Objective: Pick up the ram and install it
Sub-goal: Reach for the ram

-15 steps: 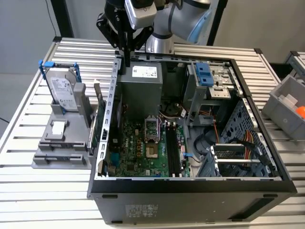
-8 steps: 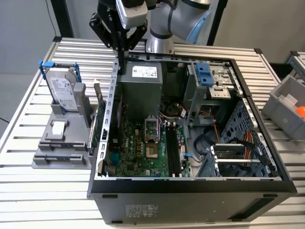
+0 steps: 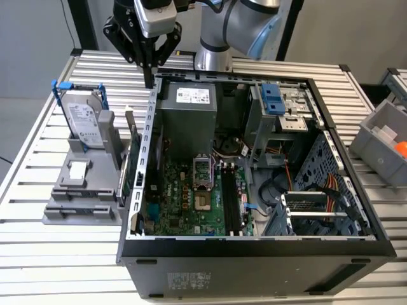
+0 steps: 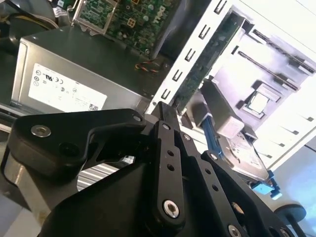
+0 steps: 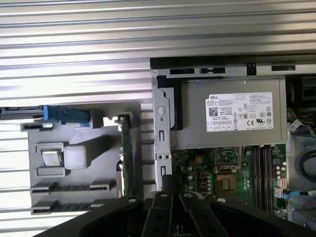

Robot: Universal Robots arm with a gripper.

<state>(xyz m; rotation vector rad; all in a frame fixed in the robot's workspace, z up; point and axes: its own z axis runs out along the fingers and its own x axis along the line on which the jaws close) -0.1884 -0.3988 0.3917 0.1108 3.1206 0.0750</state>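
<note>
The fingers (image 3: 150,74) are pressed together and hold nothing, over the case's (image 3: 254,248) back corner. The ram (image 5: 124,158) stands on edge in the holder (image 5: 74,173) on the desk (image 3: 38,248). It is just outside the case wall, its long axis square to that wall.

Rack (image 3: 76,190) beside case (image 3: 254,273), ram (image 5: 124,153) in rack

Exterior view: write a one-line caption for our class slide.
Gripper hovers above the open computer case's edge; the ram stands in the grey holder beside it.
</note>
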